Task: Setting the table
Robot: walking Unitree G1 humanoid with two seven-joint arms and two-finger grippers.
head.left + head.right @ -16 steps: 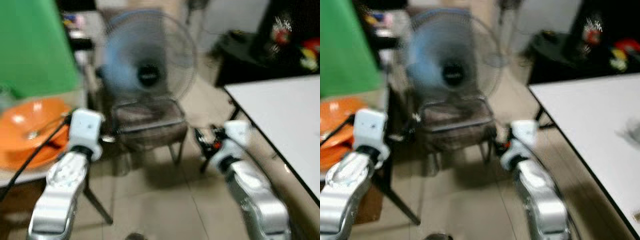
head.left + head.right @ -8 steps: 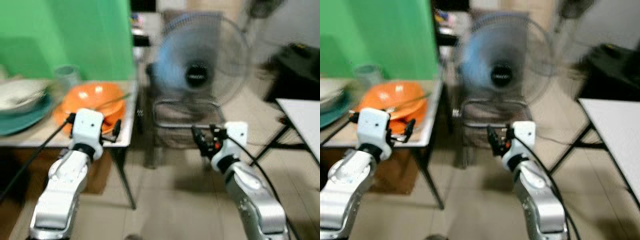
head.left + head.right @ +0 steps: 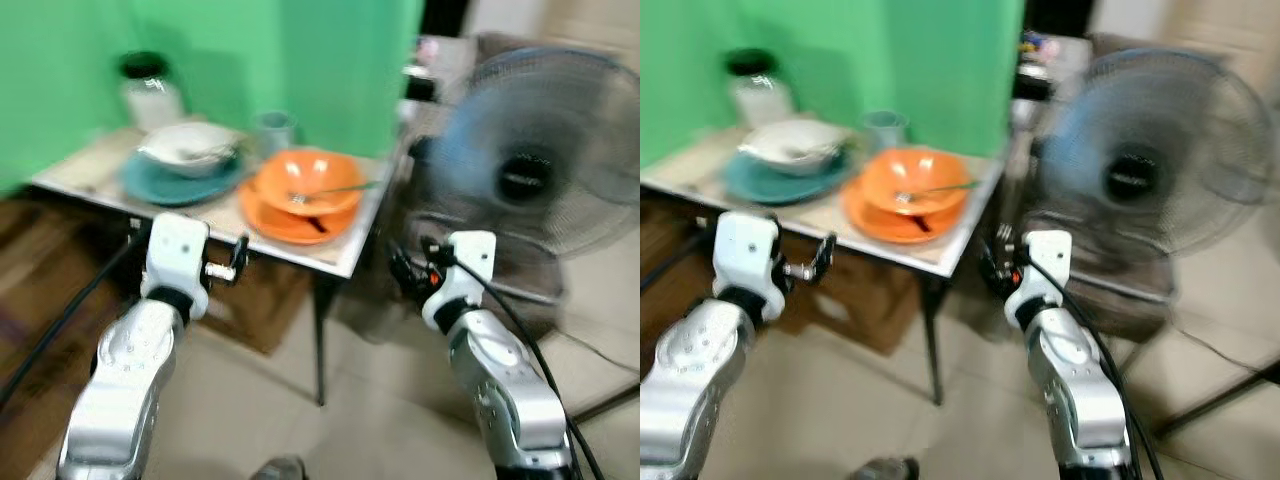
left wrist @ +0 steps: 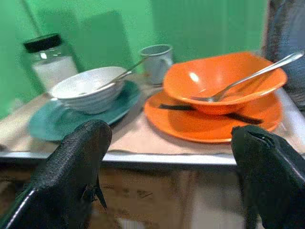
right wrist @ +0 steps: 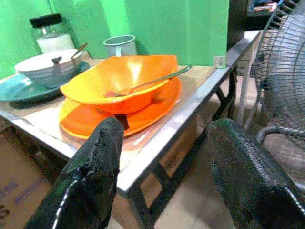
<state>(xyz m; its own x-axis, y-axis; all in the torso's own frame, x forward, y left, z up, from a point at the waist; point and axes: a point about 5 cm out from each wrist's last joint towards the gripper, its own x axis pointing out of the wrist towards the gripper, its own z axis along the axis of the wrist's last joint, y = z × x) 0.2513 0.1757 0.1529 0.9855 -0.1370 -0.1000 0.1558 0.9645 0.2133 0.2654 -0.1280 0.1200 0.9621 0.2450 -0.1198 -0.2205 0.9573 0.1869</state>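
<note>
Green wall behind, and a small table [image 3: 345,262] stands in front of it carrying the dishes. On the end nearest the fan sits an orange bowl [image 5: 116,81] stacked on an orange plate [image 5: 157,107], with a fork [image 5: 147,82] resting inside the bowl, its handle sticking out over the rim toward the table's corner. A dark utensil [image 4: 240,116] lies on the plate under the bowl. Just beside this set, toward the other end, a white bowl [image 4: 88,88] sits on a teal plate [image 4: 47,125], a spoon [image 4: 123,74] leaning in it. Along the back edge by the wall stand a grey-blue cup [image 4: 157,62] and a glass jar [image 4: 50,59] with a black lid.

Left gripper [image 4: 169,162] hovers in front of the table's front edge, fingers [image 4: 78,162] spread wide, holding nothing. Right gripper [image 5: 162,162] hangs off the table's near corner, fingers [image 5: 97,167] parted as well, empty too. A big standing fan [image 3: 530,180] sits just past the table on the right, and a cardboard box [image 5: 21,188] shows beneath the tabletop.
</note>
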